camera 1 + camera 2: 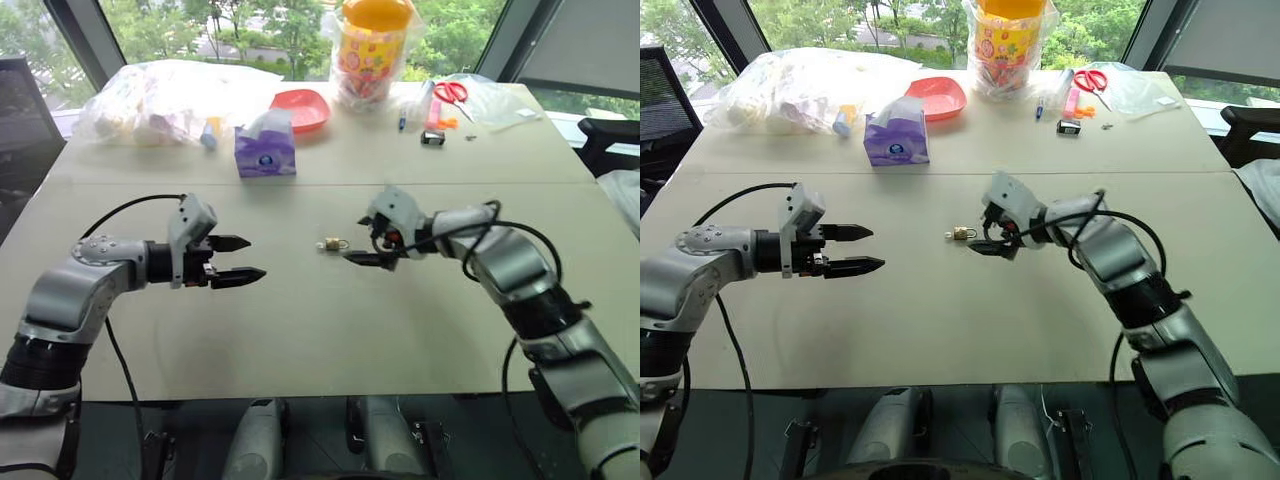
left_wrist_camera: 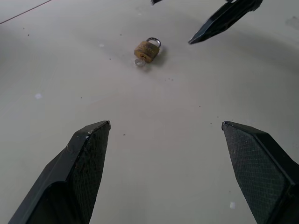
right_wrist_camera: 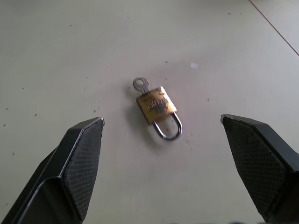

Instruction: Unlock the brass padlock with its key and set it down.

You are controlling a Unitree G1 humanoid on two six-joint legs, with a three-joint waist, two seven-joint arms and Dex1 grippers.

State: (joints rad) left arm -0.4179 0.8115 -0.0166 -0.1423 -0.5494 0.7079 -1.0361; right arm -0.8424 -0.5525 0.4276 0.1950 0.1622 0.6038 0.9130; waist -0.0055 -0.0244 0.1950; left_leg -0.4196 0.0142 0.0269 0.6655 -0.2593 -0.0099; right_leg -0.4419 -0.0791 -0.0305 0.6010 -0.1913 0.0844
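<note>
Brass padlock (image 3: 156, 107) flat on counter (image 1: 300, 330), key (image 3: 140, 84) in its base. Tiny, rigid, probably slippery: pinch body sides. Both end effectors, left (image 1: 238, 260) and right (image 3: 161, 128), spread, empty.

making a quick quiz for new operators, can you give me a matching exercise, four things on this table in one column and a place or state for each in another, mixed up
Things:
1. brass padlock
2. key
3. red scissors
4. purple tissue box

Places or states:
A. far side of the table, on the robot's right
B. lying flat between the two grippers
C. far side, left of the middle
D. sticking out of the padlock's base

Pairs: 1-B, 2-D, 3-A, 4-C
</note>
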